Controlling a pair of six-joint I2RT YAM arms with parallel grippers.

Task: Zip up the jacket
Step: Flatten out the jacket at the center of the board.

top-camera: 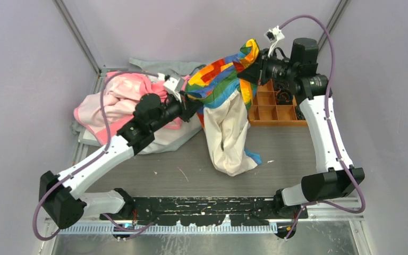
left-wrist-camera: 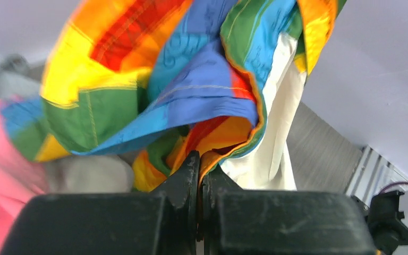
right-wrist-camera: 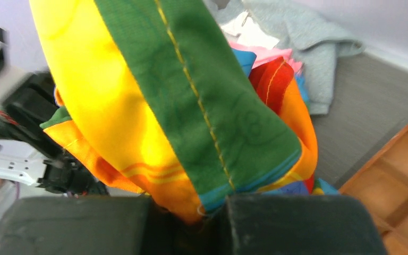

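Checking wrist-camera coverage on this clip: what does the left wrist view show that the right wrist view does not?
Left wrist only: the left gripper, shut on an orange edge of the jacket, and the cream lining hanging to its right. Right wrist only: the right gripper, shut on a green and yellow fold, the tray at lower right, and the left arm at the left edge. Both: the jacket filling most of the picture, with the grey table behind it.
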